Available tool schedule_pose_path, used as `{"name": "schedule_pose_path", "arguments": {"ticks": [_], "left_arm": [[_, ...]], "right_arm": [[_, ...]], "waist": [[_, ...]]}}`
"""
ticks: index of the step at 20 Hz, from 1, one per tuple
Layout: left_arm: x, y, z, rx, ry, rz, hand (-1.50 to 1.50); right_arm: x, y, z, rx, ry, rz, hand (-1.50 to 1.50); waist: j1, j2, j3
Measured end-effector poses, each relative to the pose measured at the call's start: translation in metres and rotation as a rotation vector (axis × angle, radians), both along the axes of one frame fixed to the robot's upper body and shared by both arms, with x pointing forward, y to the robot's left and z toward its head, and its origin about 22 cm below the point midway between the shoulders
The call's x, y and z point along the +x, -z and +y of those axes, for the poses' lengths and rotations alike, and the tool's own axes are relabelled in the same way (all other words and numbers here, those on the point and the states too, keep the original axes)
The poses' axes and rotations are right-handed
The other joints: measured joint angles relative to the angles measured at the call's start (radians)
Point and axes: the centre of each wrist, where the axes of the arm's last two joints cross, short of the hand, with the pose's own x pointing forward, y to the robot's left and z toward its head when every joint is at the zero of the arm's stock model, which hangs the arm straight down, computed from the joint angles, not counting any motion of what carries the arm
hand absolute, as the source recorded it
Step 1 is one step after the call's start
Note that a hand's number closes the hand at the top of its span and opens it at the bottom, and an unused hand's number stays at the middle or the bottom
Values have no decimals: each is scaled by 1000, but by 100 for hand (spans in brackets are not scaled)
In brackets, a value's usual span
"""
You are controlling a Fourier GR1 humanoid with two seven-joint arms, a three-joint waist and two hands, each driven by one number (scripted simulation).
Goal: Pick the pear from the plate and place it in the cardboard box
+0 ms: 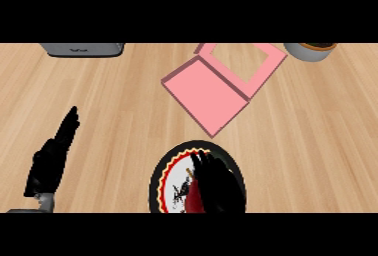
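Observation:
A round plate (164, 172) with a black rim, red and yellow trim and a white middle lies at the lower centre of the counter. My right hand (215, 185) lies over its right half, fingers stretched out toward the far rim. A dark red piece of the pear (193, 200) shows at the hand's left edge; the rest is hidden under the hand. The box (260, 54) is pink and stands open at the top centre, beyond the plate, its flat lid (207, 95) folded out away from me. My left hand (50, 157) rests open at the left, fingers straight.
A grey appliance (81, 49) sits at the far left edge of the counter. A grey pot (310, 51) with a brown inside stands at the far right, next to the box. Bare wooden counter (317, 140) lies between plate and box and to the right.

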Motion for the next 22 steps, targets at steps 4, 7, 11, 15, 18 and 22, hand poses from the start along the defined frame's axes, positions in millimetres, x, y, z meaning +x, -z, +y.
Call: {"name": "schedule_pose_path", "arguments": {"ticks": [4, 7, 11, 15, 18, 22], "left_arm": [[-2, 7, 2, -2, 1, 7, 0], [3, 7, 0, -3, -3, 7, 0], [5, 3, 0, -2, -3, 7, 0], [1, 7, -4, -9, 4, 9, 0], [-3, 8, -3, -7, 6, 11, 0], [4, 11, -3, -3, -1, 3, 0]], "right_arm": [[-1, 7, 4, -7, 12, 4, -150], [8, 10, 3, -9, 21, 2, -150], [8, 14, 10, -5, 19, 4, -150], [8, 21, 15, -6, 22, 5, -150], [5, 25, 15, -14, 13, 6, -150], [7, 32, 13, -28, 3, 20, -150]], "waist": [[0, 0, 0], [0, 0, 0], [0, 0, 0], [1, -1, 0], [1, -2, -1], [0, -4, -1]]}}
